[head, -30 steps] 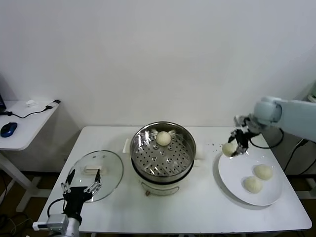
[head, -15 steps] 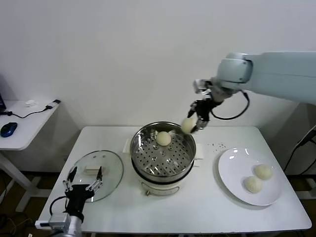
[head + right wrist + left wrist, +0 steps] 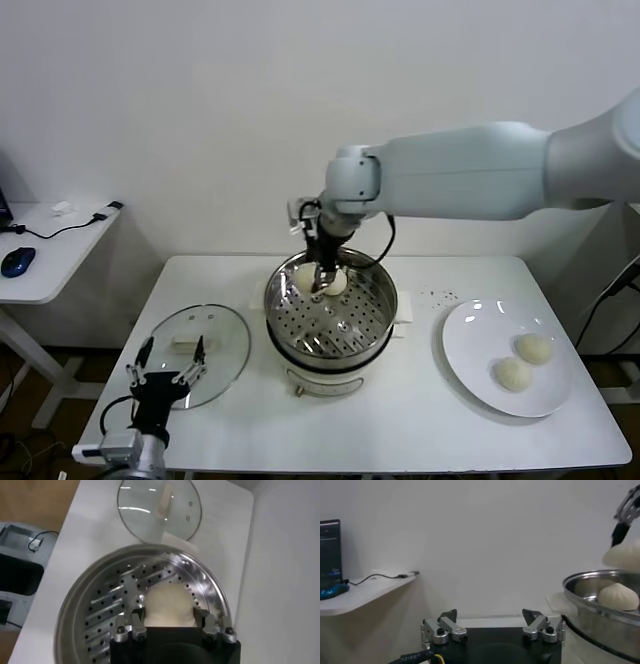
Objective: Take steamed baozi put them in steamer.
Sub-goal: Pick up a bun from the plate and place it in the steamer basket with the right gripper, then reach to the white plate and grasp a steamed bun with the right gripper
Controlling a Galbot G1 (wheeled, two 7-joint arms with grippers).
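White table (image 3: 420, 400) | R gripper (image 3: 322, 283) over steamer (image 3: 375, 310) | fingers pinching baozi (image 3: 167, 605)

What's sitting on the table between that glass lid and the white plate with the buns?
The steamer, seen in the head view, with the right gripper holding a baozi over its basket.

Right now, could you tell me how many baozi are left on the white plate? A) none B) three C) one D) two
D: two baozi lie on the plate, while the right gripper holds a third over the steamer, beside one already inside.
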